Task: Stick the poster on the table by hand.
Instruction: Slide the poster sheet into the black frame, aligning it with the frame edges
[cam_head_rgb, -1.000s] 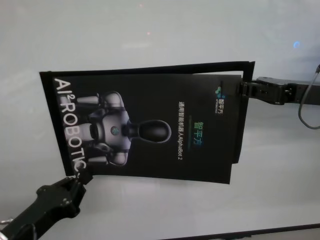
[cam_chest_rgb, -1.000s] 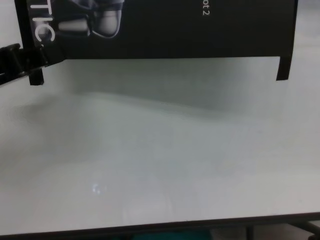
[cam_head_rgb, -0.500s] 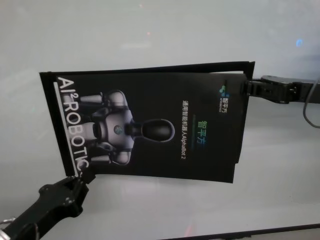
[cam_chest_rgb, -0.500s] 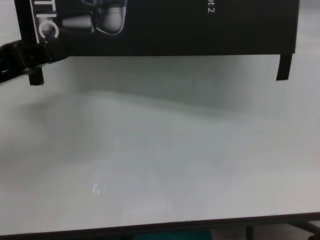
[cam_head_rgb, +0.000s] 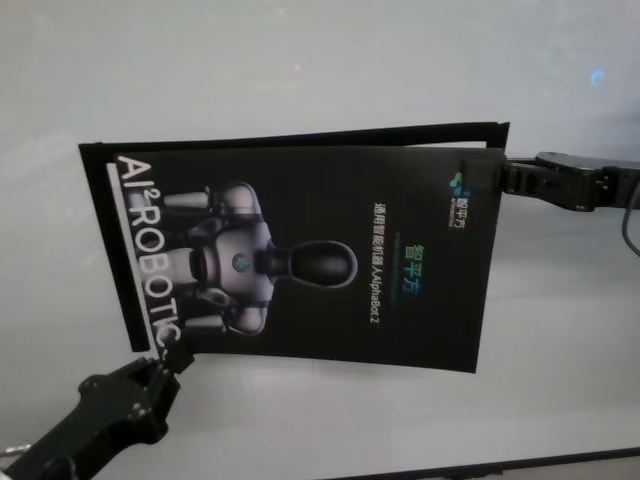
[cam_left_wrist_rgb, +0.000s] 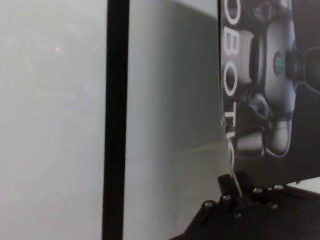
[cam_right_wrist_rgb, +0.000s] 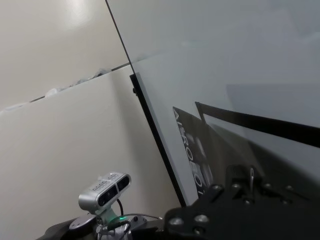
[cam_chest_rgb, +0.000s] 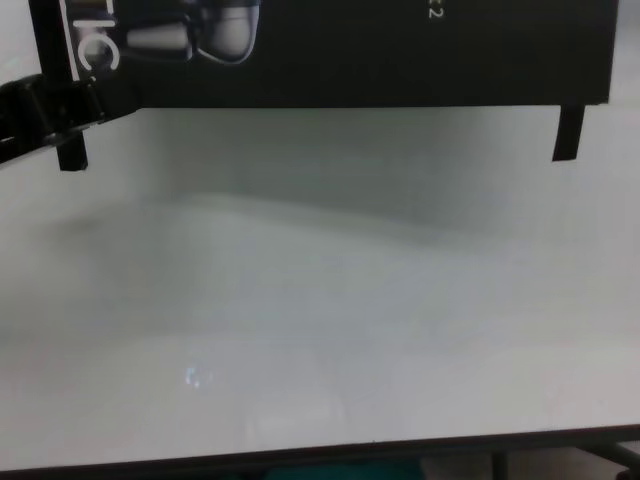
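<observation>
The poster (cam_head_rgb: 300, 260), a glossy black sheet with "AI²ROBOTIC" lettering and a grey-white robot picture, is held just over the white table (cam_head_rgb: 300, 60). My left gripper (cam_head_rgb: 168, 355) is shut on its near left corner, beside the letter C. At the far right edge, by the small logo, my right gripper (cam_head_rgb: 503, 177) is shut on the sheet. In the chest view the poster (cam_chest_rgb: 350, 60) hangs above the table (cam_chest_rgb: 320, 300) with a shadow under it, and narrow black strips of an outline on the table show past its lower edge. The left wrist view shows my left gripper (cam_left_wrist_rgb: 234, 187) pinching the poster (cam_left_wrist_rgb: 280, 75).
The table's dark near edge (cam_chest_rgb: 320, 455) runs along the bottom of the chest view. In the right wrist view a small grey camera on a stand (cam_right_wrist_rgb: 105, 191) sits beyond the table's side edge (cam_right_wrist_rgb: 155, 135). A cable (cam_head_rgb: 630, 225) loops by my right arm.
The poster has spread out toward the right and lies flatter. My right gripper has drawn to the right with its edge. The left gripper has shifted slightly nearer.
</observation>
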